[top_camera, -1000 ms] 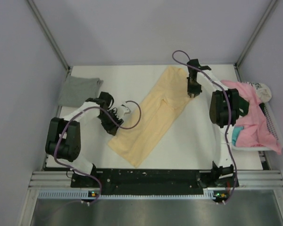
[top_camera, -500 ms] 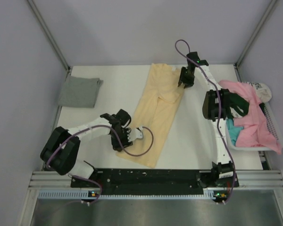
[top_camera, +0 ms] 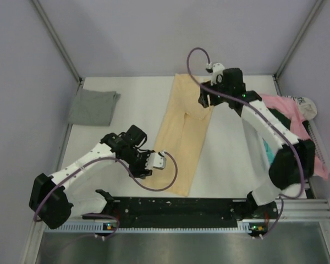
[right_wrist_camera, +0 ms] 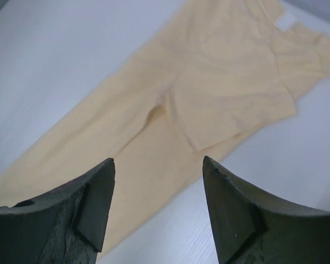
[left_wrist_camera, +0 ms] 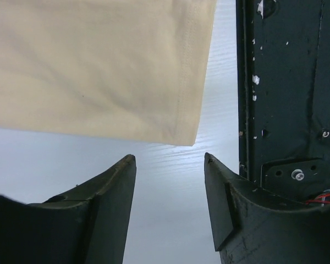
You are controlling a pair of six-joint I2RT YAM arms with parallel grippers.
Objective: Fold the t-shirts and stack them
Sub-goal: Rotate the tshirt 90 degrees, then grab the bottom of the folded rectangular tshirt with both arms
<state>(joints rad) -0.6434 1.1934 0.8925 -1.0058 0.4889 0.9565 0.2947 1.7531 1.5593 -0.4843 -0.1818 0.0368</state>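
The pale yellow-peach t-shirt (top_camera: 184,132) was laid lengthwise on the table (top_camera: 231,165); the left gripper (left_wrist_camera: 168,159) and right gripper (right_wrist_camera: 157,159) were held wide, empty, at its hem and collar ends; corners were best pinched squarely, together.

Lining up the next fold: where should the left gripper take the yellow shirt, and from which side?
On the pale yellow shirt, probably the near-left hem corner, approached from its left. It lies flat on the table directly ahead of the open left gripper, and the stitched hem gives a firm edge.
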